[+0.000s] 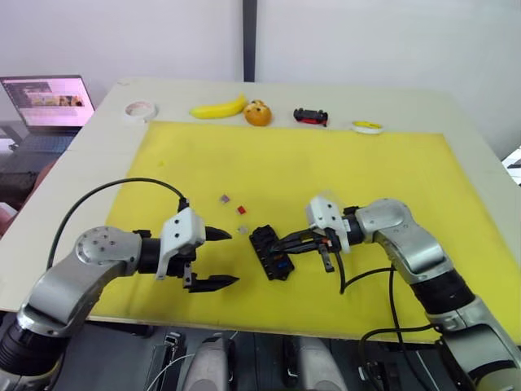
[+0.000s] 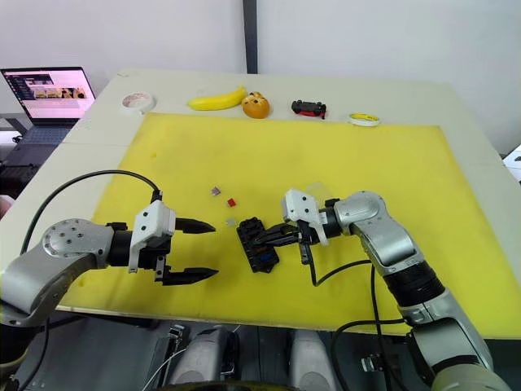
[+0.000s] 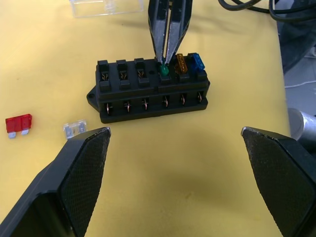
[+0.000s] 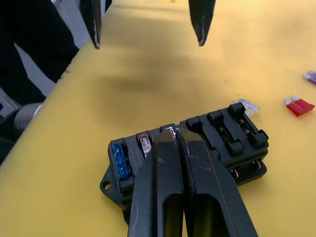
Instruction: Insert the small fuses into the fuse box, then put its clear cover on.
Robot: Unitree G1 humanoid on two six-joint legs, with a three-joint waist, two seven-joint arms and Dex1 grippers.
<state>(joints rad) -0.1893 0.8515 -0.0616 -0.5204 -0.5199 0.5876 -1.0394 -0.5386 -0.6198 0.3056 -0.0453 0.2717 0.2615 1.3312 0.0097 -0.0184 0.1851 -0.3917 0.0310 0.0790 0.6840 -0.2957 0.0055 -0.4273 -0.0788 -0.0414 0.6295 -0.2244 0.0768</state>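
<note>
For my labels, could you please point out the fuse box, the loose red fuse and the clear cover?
fuse box (image 3: 148, 101), left wrist view, top face.
red fuse (image 3: 19, 123), left wrist view, body.
clear cover (image 3: 106, 7), left wrist view, middle.

Laptop (image 1: 47, 104) sitting open off the table's left edge; tape roll (image 1: 140, 109), banana (image 1: 218, 108), orange (image 1: 258, 113), toy car (image 1: 311, 116), yellow-rimmed ring (image 1: 367, 126) lying along the far edge

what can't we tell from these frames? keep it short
- Green fuse seating depth: the right hand tips cover its top in the left wrist view, and the fingers hide it in the right wrist view.
- Fuse box slot contents: too small in the head views.
- Clear cover: cut off by the picture edge in the left wrist view.
- Fuse markings on the red fuse and the pale fuse: too small.
</note>
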